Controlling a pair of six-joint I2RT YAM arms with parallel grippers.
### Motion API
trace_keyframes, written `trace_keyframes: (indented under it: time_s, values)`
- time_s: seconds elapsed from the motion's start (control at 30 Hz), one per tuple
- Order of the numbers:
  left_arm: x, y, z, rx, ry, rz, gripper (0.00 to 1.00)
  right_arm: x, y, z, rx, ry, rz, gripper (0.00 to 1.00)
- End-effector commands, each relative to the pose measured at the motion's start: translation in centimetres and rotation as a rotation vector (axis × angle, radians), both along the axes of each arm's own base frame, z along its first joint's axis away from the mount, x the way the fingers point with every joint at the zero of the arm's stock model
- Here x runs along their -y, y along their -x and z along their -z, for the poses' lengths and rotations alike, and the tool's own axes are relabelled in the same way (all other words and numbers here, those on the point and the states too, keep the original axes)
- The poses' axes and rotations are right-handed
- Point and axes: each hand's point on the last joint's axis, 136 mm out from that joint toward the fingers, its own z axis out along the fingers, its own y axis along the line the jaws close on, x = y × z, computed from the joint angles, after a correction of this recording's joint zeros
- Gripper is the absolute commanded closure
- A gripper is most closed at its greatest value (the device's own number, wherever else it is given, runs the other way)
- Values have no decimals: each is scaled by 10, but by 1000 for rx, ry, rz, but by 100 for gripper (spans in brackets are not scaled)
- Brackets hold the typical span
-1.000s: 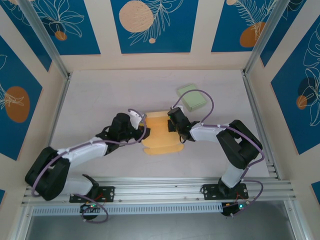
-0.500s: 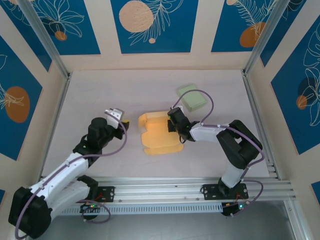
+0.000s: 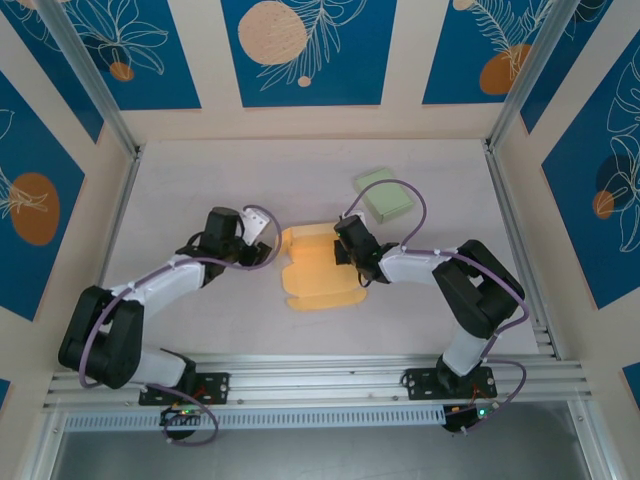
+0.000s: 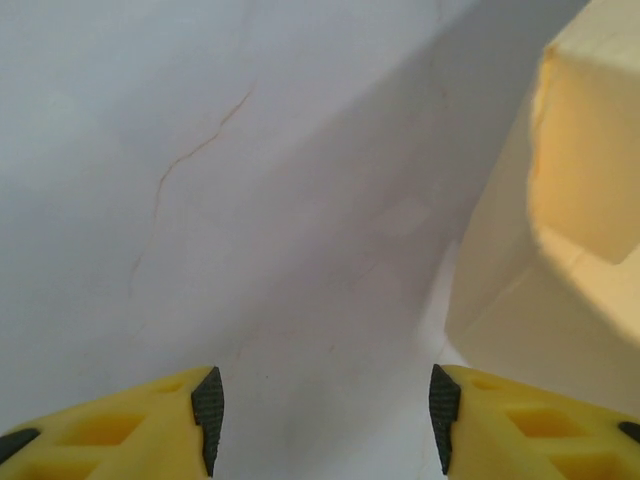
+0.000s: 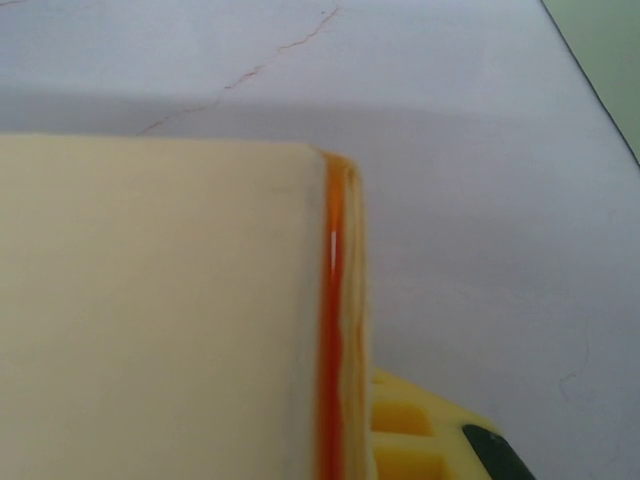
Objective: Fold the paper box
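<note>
The left arm (image 3: 165, 283) and right arm (image 3: 412, 266) are white with black joints and thin purple cables (image 3: 424, 215); the left tool (image 4: 325, 412) has yellow fingers (image 4: 520, 425) with black pads (image 4: 208, 412).

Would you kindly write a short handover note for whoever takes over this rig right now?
Left gripper: open and empty, just left of the paper box, not touching it.
Right gripper: shut, apparently pinching a panel on the box's right side.
Paper box: mid-table and partly formed. One wall on its left side stands up, and the near flaps look flat on the table.
Green box: lies beyond the right gripper, apart from the job.
Done: some panels raised.
Left: probably bring the left gripper onto the left wall, fold the remaining flaps and close the box.
</note>
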Motion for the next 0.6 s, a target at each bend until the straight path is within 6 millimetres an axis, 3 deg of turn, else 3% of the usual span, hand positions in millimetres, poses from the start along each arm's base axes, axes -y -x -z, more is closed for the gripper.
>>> trace_keyframes:
  time_s: [0.0, 0.3, 0.57]
  values:
    - [24, 8, -6, 72, 6, 187, 41, -2, 8, 10, -31, 16, -28, 100]
    - [48, 9, -21, 145, 26, 353, 41, -2, 6, 10, -28, 21, -30, 100]
    - [67, 4, -13, 135, 13, 394, 40, -3, 6, 10, -31, 20, -32, 100]
